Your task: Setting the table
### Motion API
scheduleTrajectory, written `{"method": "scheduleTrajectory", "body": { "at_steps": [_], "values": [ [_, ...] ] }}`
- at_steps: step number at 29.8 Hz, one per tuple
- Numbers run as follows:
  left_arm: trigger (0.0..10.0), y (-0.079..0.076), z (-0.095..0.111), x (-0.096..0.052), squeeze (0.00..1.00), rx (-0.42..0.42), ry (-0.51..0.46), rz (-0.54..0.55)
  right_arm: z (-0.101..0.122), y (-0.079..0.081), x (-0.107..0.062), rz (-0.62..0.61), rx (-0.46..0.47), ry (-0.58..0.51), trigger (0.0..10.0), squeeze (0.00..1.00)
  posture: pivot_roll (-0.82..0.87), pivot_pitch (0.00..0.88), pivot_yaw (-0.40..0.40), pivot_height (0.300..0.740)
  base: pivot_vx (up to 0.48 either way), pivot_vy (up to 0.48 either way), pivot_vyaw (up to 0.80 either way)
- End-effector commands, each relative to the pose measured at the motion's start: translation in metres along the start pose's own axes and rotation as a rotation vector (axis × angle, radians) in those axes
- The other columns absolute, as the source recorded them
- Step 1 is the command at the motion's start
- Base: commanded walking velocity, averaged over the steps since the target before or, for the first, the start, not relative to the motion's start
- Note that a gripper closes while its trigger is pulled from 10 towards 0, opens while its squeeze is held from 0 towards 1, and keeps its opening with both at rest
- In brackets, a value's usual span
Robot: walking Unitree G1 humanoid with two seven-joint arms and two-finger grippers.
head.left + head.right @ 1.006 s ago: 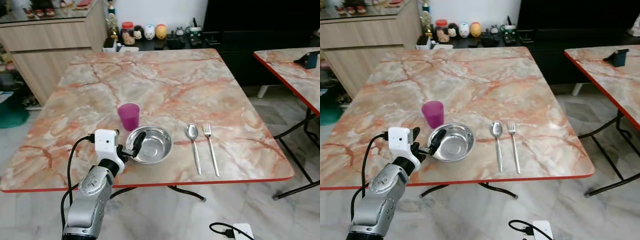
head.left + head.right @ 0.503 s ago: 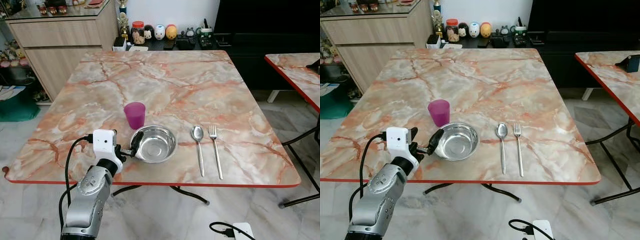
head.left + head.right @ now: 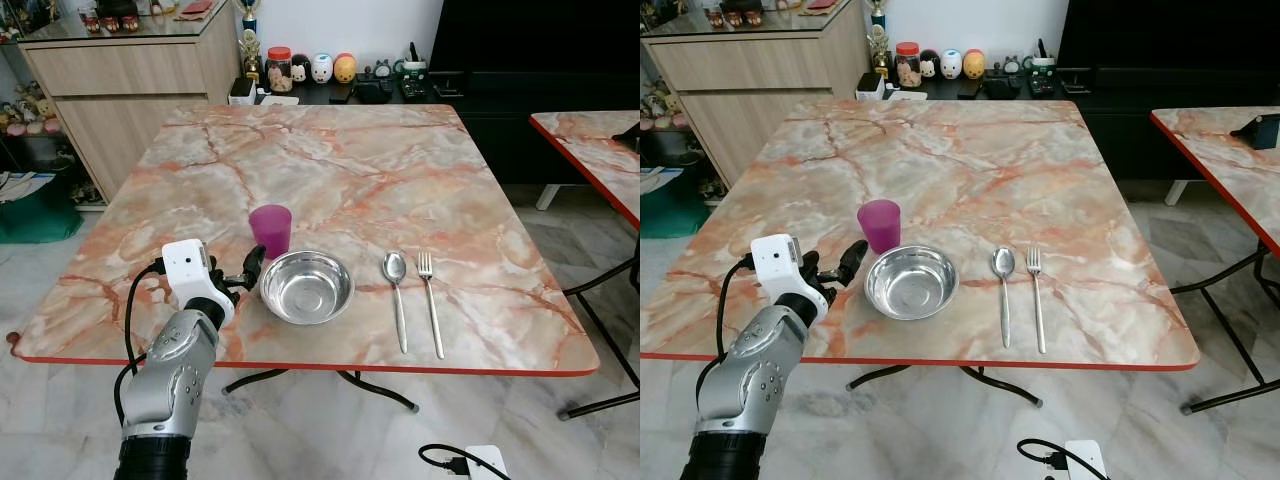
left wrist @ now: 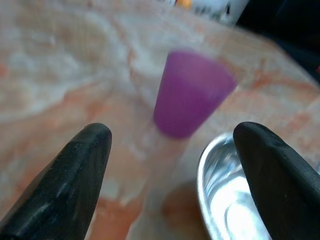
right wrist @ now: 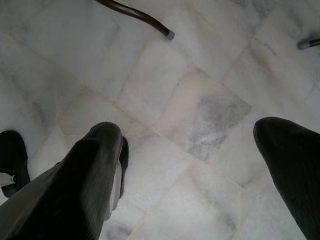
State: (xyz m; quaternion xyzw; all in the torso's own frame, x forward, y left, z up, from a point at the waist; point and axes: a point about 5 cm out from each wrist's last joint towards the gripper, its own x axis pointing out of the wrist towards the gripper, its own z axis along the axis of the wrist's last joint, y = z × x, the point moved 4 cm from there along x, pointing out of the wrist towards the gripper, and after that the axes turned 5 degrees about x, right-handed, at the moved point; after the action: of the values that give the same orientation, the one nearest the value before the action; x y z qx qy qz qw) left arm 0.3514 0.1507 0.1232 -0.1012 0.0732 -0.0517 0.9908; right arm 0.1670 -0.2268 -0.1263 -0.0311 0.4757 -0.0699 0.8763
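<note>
Left eye view has the left gripper low over the near part of a square table whose glossy top is veined in peach, orange and cream marble with a thin red edge. Its two long black fingers stand spread apart with nothing between them. Just beside the gripper, on its right, sits a round shallow bowl of polished steel, its smooth inside throwing back bright light. Just ahead of the fingertips, touching neither, stands a small translucent purple plastic cup, upright and tapering toward its base. Further to the gripper's right, past the bowl, a slim steel spoon and a steel fork lie side by side, parallel, handles toward the near edge.

In the left wrist view one blunt matte black finger frames the blurred cup from one side, while the bowl's rim curves in by the other finger.

Compared with a second ago, the left gripper has drawn back off the bowl's rim, where one finger lay over the edge, and now sits clear of it to the left; bowl, cup and cutlery lie as before.

The right gripper hangs over pale grey-veined marble floor tiles, its fingers set wide and holding nothing.
</note>
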Motion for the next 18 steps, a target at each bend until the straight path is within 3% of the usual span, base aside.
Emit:
{"method": "scheduleTrajectory", "body": {
  "at_steps": [1,6,18],
  "values": [
    [10.0,0.001,-0.005,0.003,0.00,0.034,0.049,0.006,0.000,0.001,0.000,0.001,-0.004,0.004,10.0,0.00,-0.01,0.000,0.005,0.732,0.000,0.000,0.00],
    [10.0,-0.013,-0.014,0.006,0.00,0.064,0.115,-0.051,0.000,0.001,0.000,0.002,-0.005,0.005,10.0,0.00,-0.01,0.000,0.004,0.732,0.000,0.000,0.00],
    [10.0,-0.023,-0.019,0.007,0.00,0.085,0.155,-0.098,0.000,0.000,0.000,0.003,-0.004,0.008,10.0,0.00,-0.01,0.000,0.004,0.732,0.000,0.000,0.00]
  ]
}}
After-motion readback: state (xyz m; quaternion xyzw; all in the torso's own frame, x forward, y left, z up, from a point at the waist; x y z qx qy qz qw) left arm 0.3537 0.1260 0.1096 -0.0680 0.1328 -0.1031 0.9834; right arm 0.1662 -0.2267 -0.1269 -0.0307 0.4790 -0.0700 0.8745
